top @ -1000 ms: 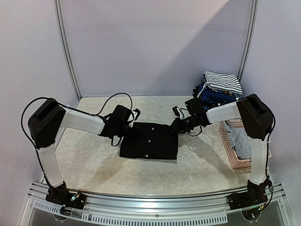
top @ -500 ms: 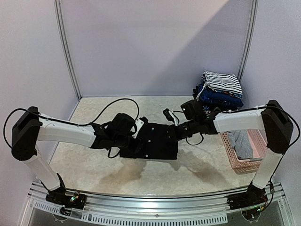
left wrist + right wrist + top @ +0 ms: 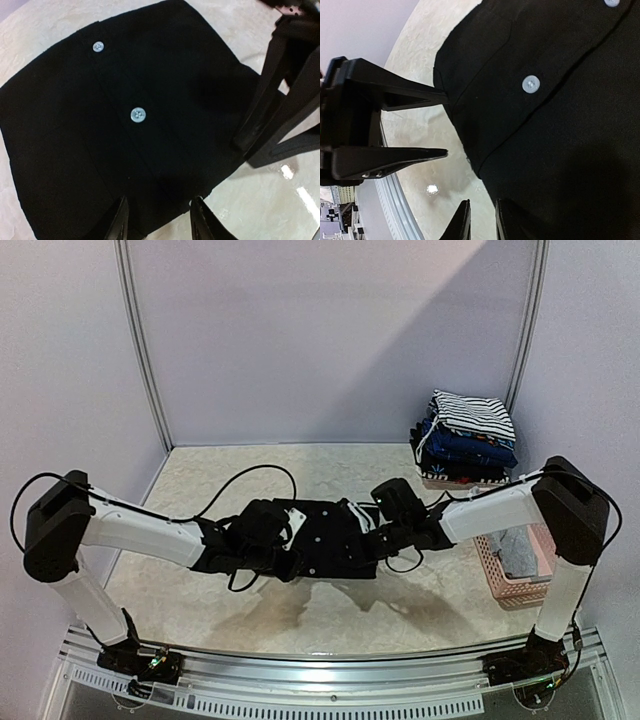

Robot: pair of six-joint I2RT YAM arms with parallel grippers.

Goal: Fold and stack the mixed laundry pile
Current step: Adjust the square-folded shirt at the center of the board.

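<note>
A plain black garment (image 3: 328, 545) with white buttons (image 3: 137, 115) lies folded flat mid-table. My left gripper (image 3: 289, 541) hovers over its left part, open, its fingertips (image 3: 121, 220) straddling the cloth's near edge (image 3: 160, 220). My right gripper (image 3: 364, 529) is over the garment's right side, and its fingers (image 3: 462, 220) stand a narrow gap apart with bare table showing between them (image 3: 482, 220). One right finger overlaps the cloth's edge. A black-and-white striped garment (image 3: 472, 412) tops a folded stack (image 3: 462, 448) at the back right. A grey garment (image 3: 518, 552) lies in the basket.
The pink lattice basket (image 3: 522, 596) stands at the right edge beside the right arm. Black cables loop over the table behind both wrists. The two grippers face each other closely across the garment; the left gripper's fingers (image 3: 395, 155) show in the right wrist view.
Both arms have reached inward over the black garment. The left gripper moved right and nearer, the right gripper left and nearer, off the garment's back right corner.
</note>
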